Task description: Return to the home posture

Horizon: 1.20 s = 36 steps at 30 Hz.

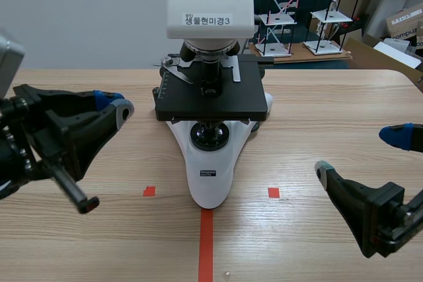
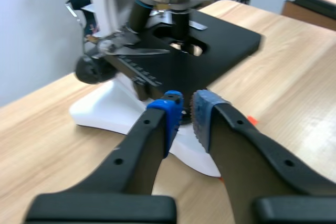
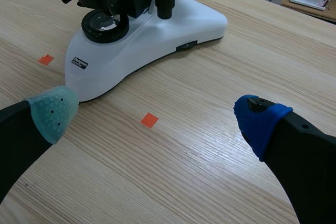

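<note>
The left pincer (image 1: 112,102), black with thick fingers, is hovering over the pale wooden counter (image 1: 330,107) at its left side. Its long axis is running across the counter, with the tips pointing at the black stage of the white-and-black microscope (image 1: 210,176) standing in the middle. Its blue pad (image 2: 169,109) and grey-green pad (image 2: 203,113) are sitting almost together, with only a sliver between them, gripping nothing. The right pincer (image 1: 362,152) is hanging low at the right side, well apart from the microscope, its fingers pointing slantwise toward the white base. It is gaping wide, grey-green pad (image 3: 54,113) and blue pad (image 3: 258,121) far apart, holding nothing, to the right of an orange-red tape square (image 3: 149,120).
</note>
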{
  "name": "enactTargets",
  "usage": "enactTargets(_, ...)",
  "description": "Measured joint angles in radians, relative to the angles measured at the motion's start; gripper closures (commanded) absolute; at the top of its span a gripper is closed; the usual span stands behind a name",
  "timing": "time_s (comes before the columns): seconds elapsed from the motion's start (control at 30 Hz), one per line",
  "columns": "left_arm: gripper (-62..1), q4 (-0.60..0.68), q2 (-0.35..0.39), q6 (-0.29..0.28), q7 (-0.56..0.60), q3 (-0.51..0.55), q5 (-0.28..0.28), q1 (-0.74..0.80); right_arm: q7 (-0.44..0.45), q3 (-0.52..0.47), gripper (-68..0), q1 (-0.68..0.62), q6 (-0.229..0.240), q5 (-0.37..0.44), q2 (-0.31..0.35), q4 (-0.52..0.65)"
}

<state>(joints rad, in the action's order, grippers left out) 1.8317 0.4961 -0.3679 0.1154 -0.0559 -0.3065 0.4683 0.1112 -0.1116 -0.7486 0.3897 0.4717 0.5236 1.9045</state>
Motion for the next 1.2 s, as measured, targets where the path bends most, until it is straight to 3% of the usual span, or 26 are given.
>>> enactTargets(0.1, -22.9, 0.004, -0.021, 0.0, 0.016, 0.051, 0.012, 0.089, 0.0, 0.0, -67.9, 0.0, 0.0, 0.0, 0.0, 0.0)
enactTargets(0.23, -31.0, -0.004, -0.081, 0.001, 0.057, 0.131, 0.1, 0.173, 0.0, 0.0, -67.9, 0.0, 0.0, 0.0, 0.0, 0.0)
enactTargets(0.37, -44.7, -0.006, -0.129, 0.0, 0.134, 0.176, 0.148, 0.251, 0.0, 0.0, -67.9, 0.0, 0.0, 0.0, 0.0, 0.0)
enactTargets(0.57, -52.9, 0.074, -0.173, 0.0, 0.14, 0.194, 0.278, 0.37, 0.0, 0.0, -67.9, 0.0, 0.0, 0.0, 0.0, 0.0)
enactTargets(0.67, -56.7, 0.152, -0.184, 0.0, 0.105, 0.194, 0.306, 0.398, 0.0, 0.0, -67.9, 0.0, 0.0, 0.0, 0.0, 0.0)
enactTargets(0.93, -59.9, 0.256, -0.196, -0.005, -0.046, 0.194, 0.298, 0.396, 0.0, 0.0, -67.9, 0.0, 0.0, 0.0, 0.0, 0.0)
enactTargets(1.03, -60.4, 0.255, -0.188, -0.02, -0.061, 0.194, 0.258, 0.396, 0.0, 0.0, -67.9, 0.0, 0.0, 0.0, 0.0, 0.0)
enactTargets(1.2, -62.3, 0.252, -0.115, -0.023, -0.141, 0.194, 0.136, 0.364, 0.0, 0.0, -67.9, 0.0, -0.001, 0.0, 0.0, 0.0)
